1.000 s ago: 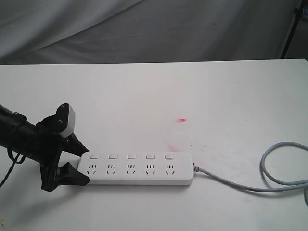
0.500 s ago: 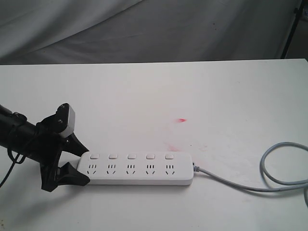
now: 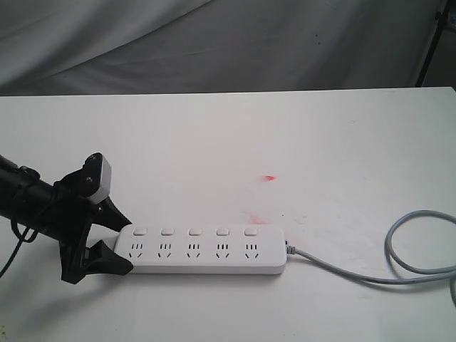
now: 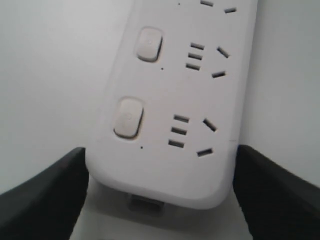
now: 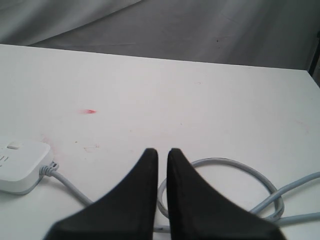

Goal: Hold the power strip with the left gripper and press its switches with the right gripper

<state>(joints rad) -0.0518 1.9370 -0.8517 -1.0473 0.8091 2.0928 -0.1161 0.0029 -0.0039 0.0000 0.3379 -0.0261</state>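
Left gripper (image 3: 127, 248): jaws clamped across the cable-free end of the power strip (image 3: 206, 251), one finger against each long side; hold judged secure. Power strip: flat on white table (image 3: 214, 142), grey cable (image 3: 399, 274) trailing off its other end. Right gripper (image 5: 162, 151): fingers nearly together, empty, over the cable loop, well apart from the switches (image 3: 194, 232). Step in hand: pressing, not yet begun. Next move calls for the closed tips to be brought down squarely on one button.

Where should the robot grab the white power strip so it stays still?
Grip the power strip at its cable-free end, coming in from that end, one finger on each long side. It lies flat and narrow, and the switches stay uncovered.
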